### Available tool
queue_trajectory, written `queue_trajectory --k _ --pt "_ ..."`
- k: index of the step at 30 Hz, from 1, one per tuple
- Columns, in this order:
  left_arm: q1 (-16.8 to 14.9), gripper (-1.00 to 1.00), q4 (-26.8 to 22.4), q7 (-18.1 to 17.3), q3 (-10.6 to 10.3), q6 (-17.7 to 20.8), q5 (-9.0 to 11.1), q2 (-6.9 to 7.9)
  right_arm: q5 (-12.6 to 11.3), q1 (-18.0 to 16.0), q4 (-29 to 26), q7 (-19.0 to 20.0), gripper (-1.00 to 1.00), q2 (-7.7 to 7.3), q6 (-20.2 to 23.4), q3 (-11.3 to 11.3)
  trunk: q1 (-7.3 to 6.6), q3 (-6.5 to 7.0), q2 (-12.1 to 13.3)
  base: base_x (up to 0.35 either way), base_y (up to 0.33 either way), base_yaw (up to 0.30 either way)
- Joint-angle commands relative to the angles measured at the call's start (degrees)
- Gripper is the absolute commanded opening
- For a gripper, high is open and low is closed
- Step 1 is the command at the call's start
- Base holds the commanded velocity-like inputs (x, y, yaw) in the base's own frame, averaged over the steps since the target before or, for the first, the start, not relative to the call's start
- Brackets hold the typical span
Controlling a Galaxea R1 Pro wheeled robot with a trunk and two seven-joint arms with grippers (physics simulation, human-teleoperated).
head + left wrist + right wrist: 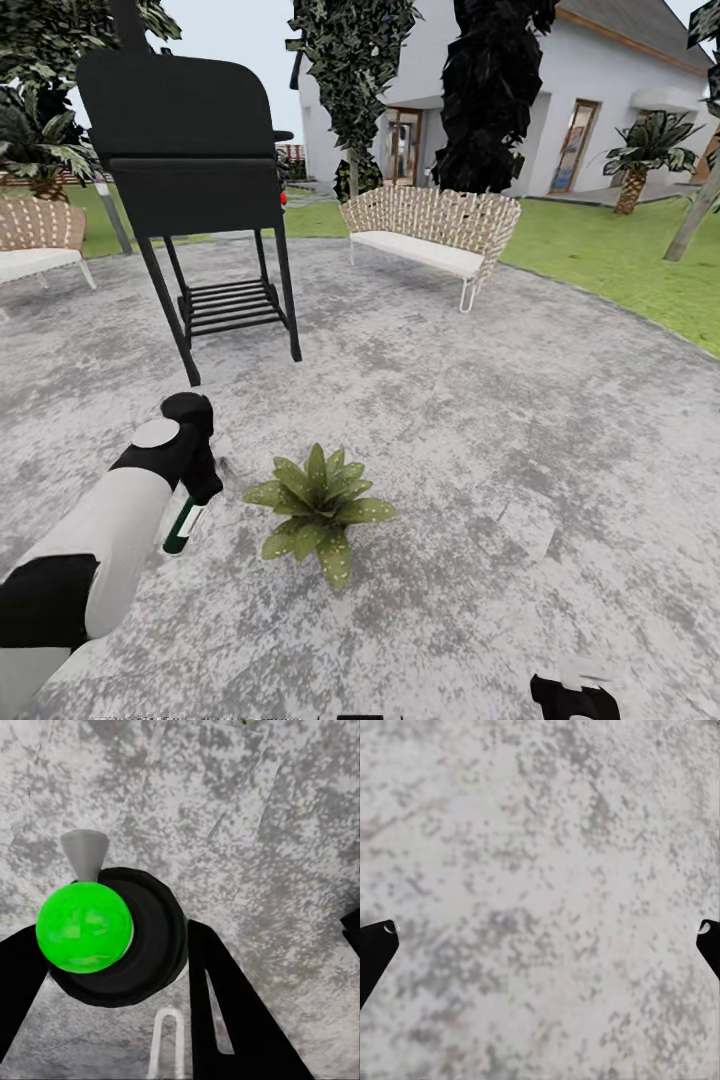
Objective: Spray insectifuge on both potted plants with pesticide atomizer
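left end effector (pixel 190 490) is clamping the dark green-black pesticide atomizer (pixel 183 527) just beside the speckled green potted plant (pixel 318 507) on the grey paved patio (pixel 520 420); right end effector (pixel 540 934) fingers are spreading apart.

white left arm (pixel 110 530), black joints, seemingly glossy

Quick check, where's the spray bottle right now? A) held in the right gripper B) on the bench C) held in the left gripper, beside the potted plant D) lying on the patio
C: the left gripper is closed on the spray bottle, held just beside the potted plant on the patio.
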Motion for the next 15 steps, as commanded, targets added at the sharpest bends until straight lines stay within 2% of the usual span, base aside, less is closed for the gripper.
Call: queue_trajectory --k 1,3,6,10,15 --pt "-1.01 -1.00 0.04 -0.54 0.30 0.68 -3.18 -1.31 0.52 -0.06 0.11 -0.11 1.00 0.02 -0.28 -0.44 -0.01 -0.05 -0.02 0.000 0.000 0.278" --pt "-3.59 -1.00 1.43 -0.54 0.51 0.73 -5.28 -2.80 0.52 -0.06 0.11 -0.11 1.00 0.01 -0.28 -0.44 -0.01 -0.05 -0.02 0.000 0.000 0.278" --pt "-6.67 -1.00 6.70 -0.54 0.77 0.96 -5.68 -3.26 0.52 -0.06 0.06 -0.09 1.00 0.00 -0.28 -0.47 -0.01 -0.05 -0.02 0.000 0.000 0.239" --pt "-6.96 -1.00 8.69 -0.54 1.00 1.10 -5.67 -3.27 0.53 -0.07 0.03 0.03 1.00 -0.17 -0.34 -0.46 -0.01 -0.05 -0.02 0.069 0.000 0.043" --pt "-6.85 -1.00 8.67 -0.54 1.06 1.10 -5.53 -3.41 0.60 -0.06 0.03 0.07 1.00 -0.51 -0.31 -0.44 -0.01 -0.05 -0.02 0.278 -0.050 0.004"
